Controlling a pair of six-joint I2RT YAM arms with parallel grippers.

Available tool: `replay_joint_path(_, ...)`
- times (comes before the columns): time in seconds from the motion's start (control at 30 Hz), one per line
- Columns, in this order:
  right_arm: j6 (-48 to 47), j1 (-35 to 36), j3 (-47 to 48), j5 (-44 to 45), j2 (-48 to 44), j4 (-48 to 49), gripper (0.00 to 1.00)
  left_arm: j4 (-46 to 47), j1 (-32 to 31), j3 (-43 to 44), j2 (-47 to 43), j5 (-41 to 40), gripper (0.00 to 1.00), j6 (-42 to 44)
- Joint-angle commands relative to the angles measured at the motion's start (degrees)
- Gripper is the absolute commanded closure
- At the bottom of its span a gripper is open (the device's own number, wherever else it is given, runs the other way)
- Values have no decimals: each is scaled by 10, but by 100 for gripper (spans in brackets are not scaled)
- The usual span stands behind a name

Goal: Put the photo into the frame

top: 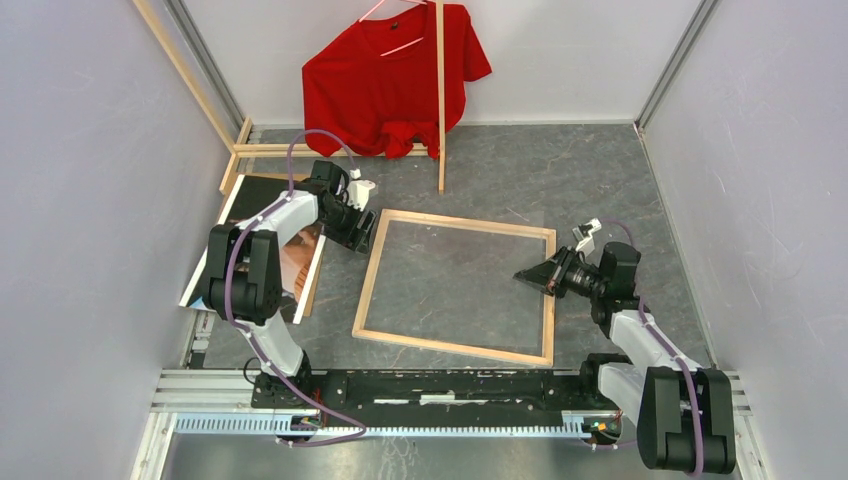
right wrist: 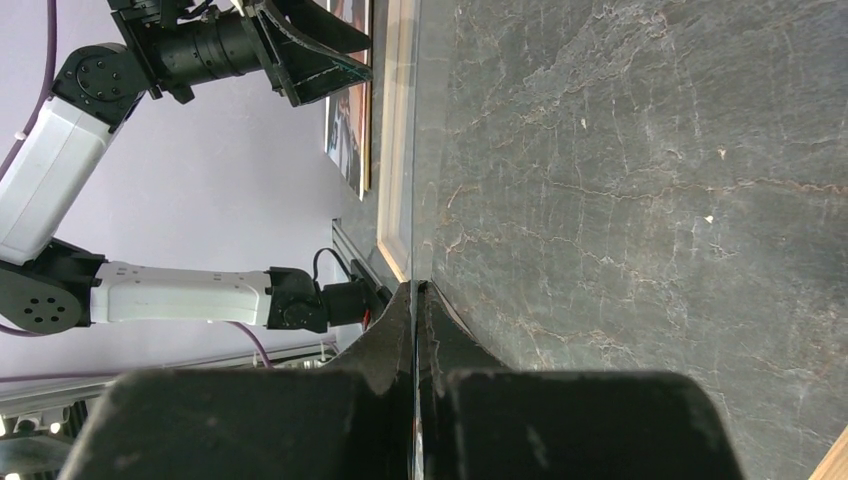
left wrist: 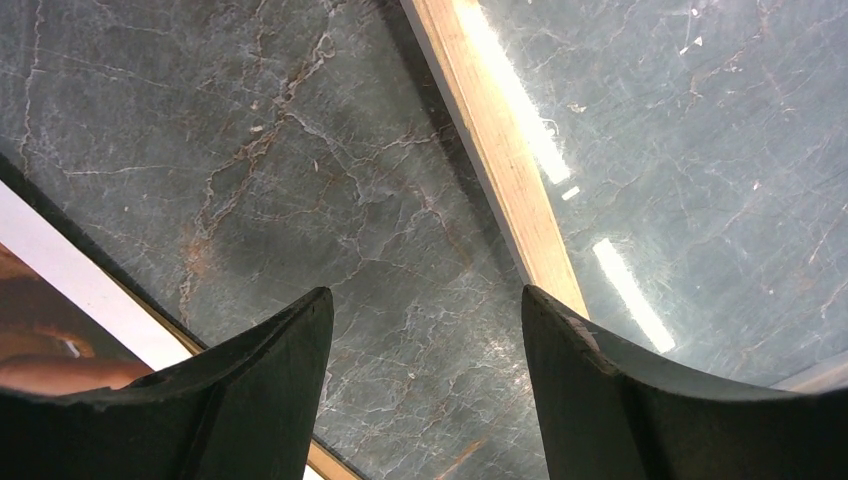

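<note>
The frame lies flat mid-table, pale wood face up; its left rail shows in the left wrist view. The photo lies left of it, partly under my left arm, and its white border is visible. My left gripper hangs open over bare table between the photo and the frame's left rail, holding nothing. My right gripper sits inside the frame's right side, shut on the edge of a thin clear sheet that lies over the frame's opening.
A red shirt hangs on a pale wooden rack at the back. A brown cardboard sheet peeks out beneath the photo. Grey walls close in on both sides, and the arm bases stand on the near rail.
</note>
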Motion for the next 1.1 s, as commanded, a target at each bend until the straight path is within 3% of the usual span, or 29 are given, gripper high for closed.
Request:
replay_joint_path(0.0,-17,-9,2,-18,-7,2,100,0,-3,17,3,7,24,-19)
replay_joint_path(1.07,-92,-31,42,-5,-9,-87,100,0,-3,15,5,-2,25,-13)
